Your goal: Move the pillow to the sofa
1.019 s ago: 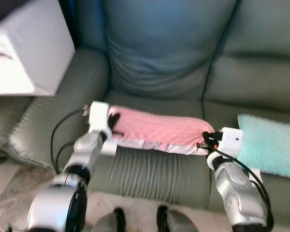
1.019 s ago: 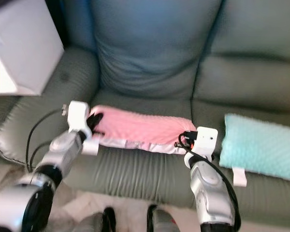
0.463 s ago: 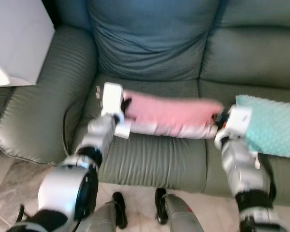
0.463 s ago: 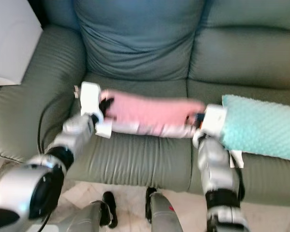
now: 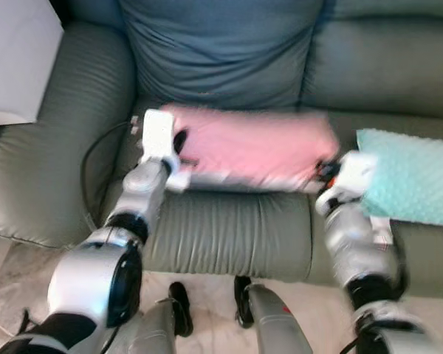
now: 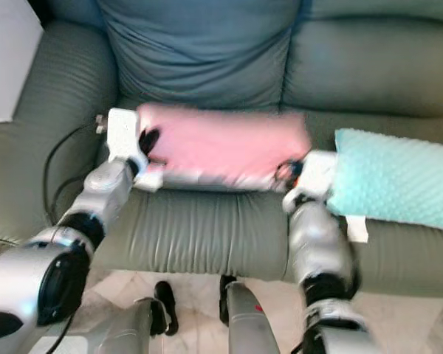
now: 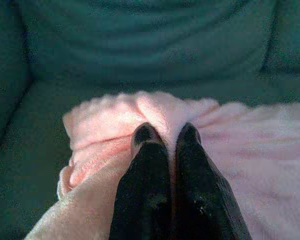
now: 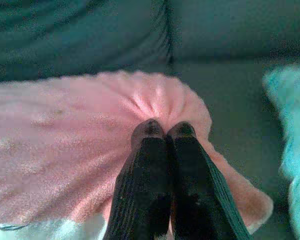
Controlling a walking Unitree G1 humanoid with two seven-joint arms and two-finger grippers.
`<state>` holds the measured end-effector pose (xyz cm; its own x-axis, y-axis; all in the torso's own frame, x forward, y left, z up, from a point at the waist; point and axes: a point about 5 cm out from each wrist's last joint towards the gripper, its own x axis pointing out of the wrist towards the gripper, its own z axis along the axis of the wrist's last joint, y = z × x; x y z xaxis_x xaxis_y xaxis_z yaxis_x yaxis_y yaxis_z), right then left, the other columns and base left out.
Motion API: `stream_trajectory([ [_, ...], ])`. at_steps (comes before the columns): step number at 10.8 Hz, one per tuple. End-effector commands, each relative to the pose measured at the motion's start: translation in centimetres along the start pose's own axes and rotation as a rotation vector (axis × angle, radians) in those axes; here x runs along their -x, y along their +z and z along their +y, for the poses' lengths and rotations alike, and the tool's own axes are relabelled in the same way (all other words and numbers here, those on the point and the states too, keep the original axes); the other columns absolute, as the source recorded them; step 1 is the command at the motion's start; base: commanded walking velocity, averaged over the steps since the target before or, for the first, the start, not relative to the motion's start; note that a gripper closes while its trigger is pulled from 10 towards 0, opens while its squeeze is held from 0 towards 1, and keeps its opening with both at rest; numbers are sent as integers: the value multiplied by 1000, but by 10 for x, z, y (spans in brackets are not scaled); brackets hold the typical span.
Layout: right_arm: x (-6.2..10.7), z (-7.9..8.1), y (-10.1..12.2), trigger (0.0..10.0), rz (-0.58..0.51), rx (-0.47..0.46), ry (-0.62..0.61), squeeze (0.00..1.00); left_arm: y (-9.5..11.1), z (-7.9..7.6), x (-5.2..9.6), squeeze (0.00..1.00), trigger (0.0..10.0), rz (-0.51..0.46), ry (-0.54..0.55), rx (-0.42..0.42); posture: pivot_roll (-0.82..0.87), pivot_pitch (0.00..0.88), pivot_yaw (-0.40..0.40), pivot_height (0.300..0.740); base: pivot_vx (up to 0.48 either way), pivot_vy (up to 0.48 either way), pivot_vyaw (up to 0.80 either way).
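So there are two pillows here: one pink pillow (image 5: 255, 146) and one teal pillow (image 5: 410, 175). The pink one lies across the seat cushion of the green sofa (image 5: 229, 228), its far edge up near the backrest and its near edge close to the seat's front edge. The teal one sits on the next seat toward the sofa's right end, just beside the pink one.

Both arms are on the pink pillow, one at each end. The left gripper (image 7: 165, 140) has its two fingers squeezed nearly together with a fold of pink fabric pinched between them, at the pillow's left end by the armrest. The right gripper (image 8: 163, 131) is the same deal, fingers closed tight on a bunched corner at the right end, close to the teal pillow.

One white box (image 5: 15, 63) shows past the left armrest. Head views are a bit blurry.
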<state>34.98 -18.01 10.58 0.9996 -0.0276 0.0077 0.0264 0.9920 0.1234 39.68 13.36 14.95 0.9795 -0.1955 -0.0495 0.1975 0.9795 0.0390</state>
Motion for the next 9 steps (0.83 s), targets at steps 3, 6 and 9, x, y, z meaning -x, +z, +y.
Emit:
stream_trajectory([
  [3,32,2,-56,0,160,0,7,0,-51,11,21,0,78,181,57,-30,-305,463,6,740,0,0,0],
  [6,19,-5,-43,3490,136,23,-10,0,-45,2,16,0,10000,172,17,-3,-298,455,4,740,0,0,0],
  [9,20,8,-47,10000,133,-3,39,1000,-52,0,20,1000,10000,183,-15,-6,-291,451,10,740,0,0,0],
])
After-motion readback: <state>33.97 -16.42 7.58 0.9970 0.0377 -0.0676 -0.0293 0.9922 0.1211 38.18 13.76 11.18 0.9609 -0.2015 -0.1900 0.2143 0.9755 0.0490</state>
